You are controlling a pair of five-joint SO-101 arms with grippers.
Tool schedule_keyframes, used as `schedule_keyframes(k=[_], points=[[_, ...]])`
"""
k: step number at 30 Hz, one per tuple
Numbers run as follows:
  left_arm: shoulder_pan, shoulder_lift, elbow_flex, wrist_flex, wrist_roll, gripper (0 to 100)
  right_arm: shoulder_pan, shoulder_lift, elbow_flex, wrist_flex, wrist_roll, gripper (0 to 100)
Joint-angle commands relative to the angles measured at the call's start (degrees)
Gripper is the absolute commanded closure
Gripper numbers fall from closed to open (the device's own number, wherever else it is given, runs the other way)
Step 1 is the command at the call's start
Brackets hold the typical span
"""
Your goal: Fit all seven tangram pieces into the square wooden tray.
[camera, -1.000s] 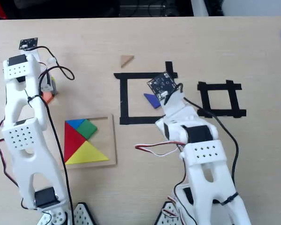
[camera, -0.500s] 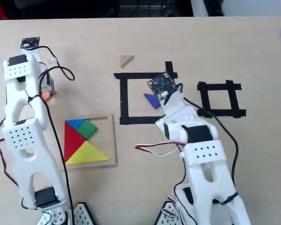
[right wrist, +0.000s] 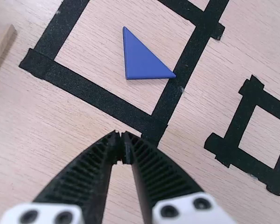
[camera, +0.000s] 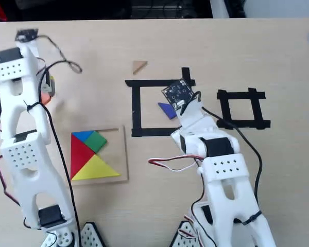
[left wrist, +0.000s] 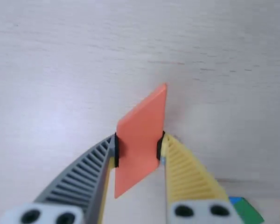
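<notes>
**A:** Left jaws first: they're clamped on the orange piece (left wrist: 140, 140). It's a thin, flat, matte slab with slanted ends, held broad face up between one ribbed grey jaw and one ribbed yellow one.

**B:** Beyond its tip there's pale wood-grain table (camera: 221, 46). From above, a sliver of orange shows beside the left arm, and the square wooden tray (camera: 124, 154) lies well behind those jaws, back toward the arm's base.

**A:** What's seated in it?

**B:** Four smooth pieces, packed edge to edge: a light blue triangle (camera: 82, 135), a green square (camera: 96, 141), a big red triangle (camera: 80, 157) and a big yellow triangle (camera: 97, 168). There's bare wood along one side.

**A:** And the right jaws?

**B:** Black, ribbed, pressed shut with nothing between them. Just ahead of the tips runs the black tape square (right wrist: 102, 100). Past that line, inside it, the dark blue triangle (right wrist: 142, 58) lies flat.

**A:** The tan triangle (camera: 139, 66) lies farther out still, beyond the tape's far side.

**B:** What's changed? A second ago the left jaws held the orange piece nearer the tray. Now the arm has swung it farther off, toward the table's far edge.

**A:** The right arm hasn't budged, and the dark blue triangle lies where it was.
</notes>
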Motion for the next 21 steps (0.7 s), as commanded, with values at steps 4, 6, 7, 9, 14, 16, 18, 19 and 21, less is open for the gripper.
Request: schedule_keyframes(k=[4,6,7,9,14,16,18,19,21], points=[[4.00,-5.54,-2.77,10.64,0.35,97,-0.09,-0.92,-0.57,-0.88,0.18,98.7],[5.05,-8.26,1.80,10.64,2.81,97,1.32,-0.92,-0.75,-0.88,0.18,98.7],[6.20,-10.02,5.14,10.64,3.78,97,2.37,-0.92,-0.92,-0.97,0.18,98.7],[9.01,-15.03,11.12,10.64,4.92,97,5.10,-0.92,-1.27,-1.41,0.00,98.7],[15.69,-33.67,23.08,10.29,9.67,97,8.88,-0.92,-1.63,-2.55,-0.18,98.7],[18.07,-40.44,27.21,10.29,11.08,97,8.88,-0.92,-1.63,-2.64,-0.18,98.7],[19.56,-45.98,32.13,10.20,12.92,97,8.62,-0.92,-1.45,-2.64,-0.26,98.7],[20.09,-47.38,34.95,9.76,13.98,97,8.62,-0.92,-1.36,-2.64,-0.35,98.7],[21.32,-49.14,41.45,7.91,16.00,97,8.62,-0.92,-1.36,-2.64,-0.35,98.7]])
